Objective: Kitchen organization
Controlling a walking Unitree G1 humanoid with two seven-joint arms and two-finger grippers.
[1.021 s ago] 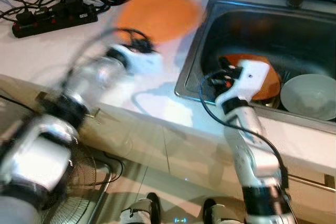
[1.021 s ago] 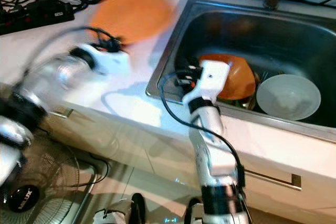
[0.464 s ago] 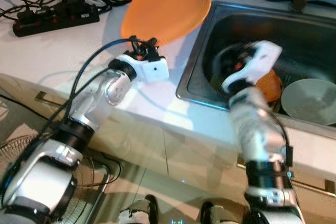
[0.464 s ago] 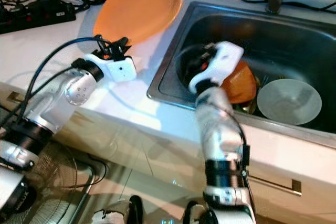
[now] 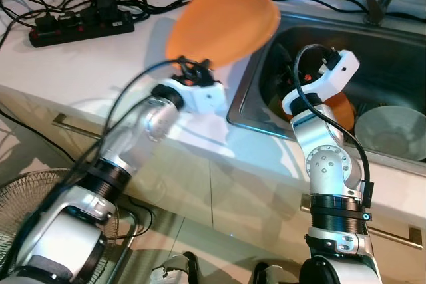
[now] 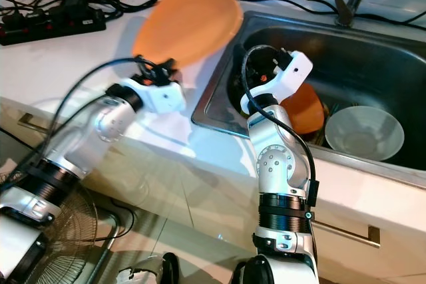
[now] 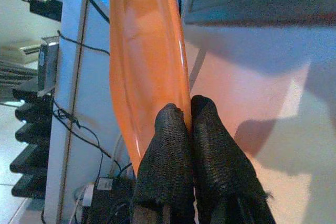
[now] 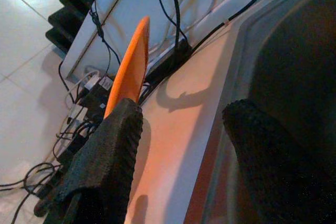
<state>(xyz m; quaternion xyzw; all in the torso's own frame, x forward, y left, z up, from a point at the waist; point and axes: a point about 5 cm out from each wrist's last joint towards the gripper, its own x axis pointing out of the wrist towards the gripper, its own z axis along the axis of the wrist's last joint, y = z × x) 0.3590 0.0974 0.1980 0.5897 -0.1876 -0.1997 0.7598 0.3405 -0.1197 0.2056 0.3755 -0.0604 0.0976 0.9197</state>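
L gripper (image 7: 181,124) clamps plate (image 5: 223,24) beside sink (image 5: 393,44); R gripper (image 8: 178,145) empty, fingers apart; bowls (image 5: 389,131) left inside.

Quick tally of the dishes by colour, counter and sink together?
Orange: 2, the plate held up in the left hand, and a dish in the sink
Pale grey-green: 1, a bowl in the sink
Total: 3
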